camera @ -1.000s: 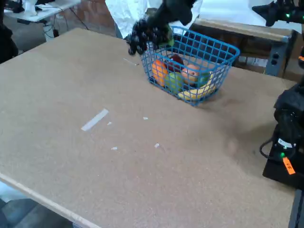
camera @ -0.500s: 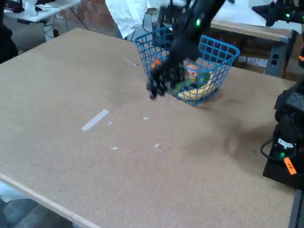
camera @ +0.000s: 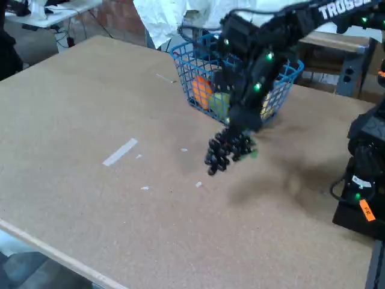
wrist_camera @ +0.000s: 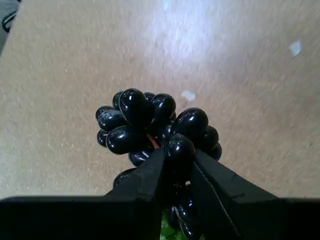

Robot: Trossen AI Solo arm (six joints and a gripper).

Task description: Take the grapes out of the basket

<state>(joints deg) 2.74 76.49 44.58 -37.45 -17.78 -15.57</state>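
Observation:
The grapes (wrist_camera: 150, 125) are a glossy black bunch hanging from my gripper (wrist_camera: 177, 167), whose two black fingers are shut on the bunch's upper end. A bit of green leaf (wrist_camera: 167, 231) shows between the fingers. In the fixed view the grapes (camera: 225, 150) hang just above the table (camera: 90, 120), in front of the blue wire basket (camera: 286, 75), outside it. My gripper (camera: 240, 129) reaches down from the black arm (camera: 271, 36) that crosses over the basket and hides part of it.
In the basket lie an orange fruit (camera: 201, 90), a green fruit (camera: 219, 102) and a yellow piece (camera: 264, 108). A strip of tape (camera: 120, 151) and small white scraps (camera: 198, 184) lie on the tabletop. A black device (camera: 364, 174) stands at the right edge.
The arm has carried the grapes from above the basket's far left rim, down past its front, to a spot low over the table in front of the basket.

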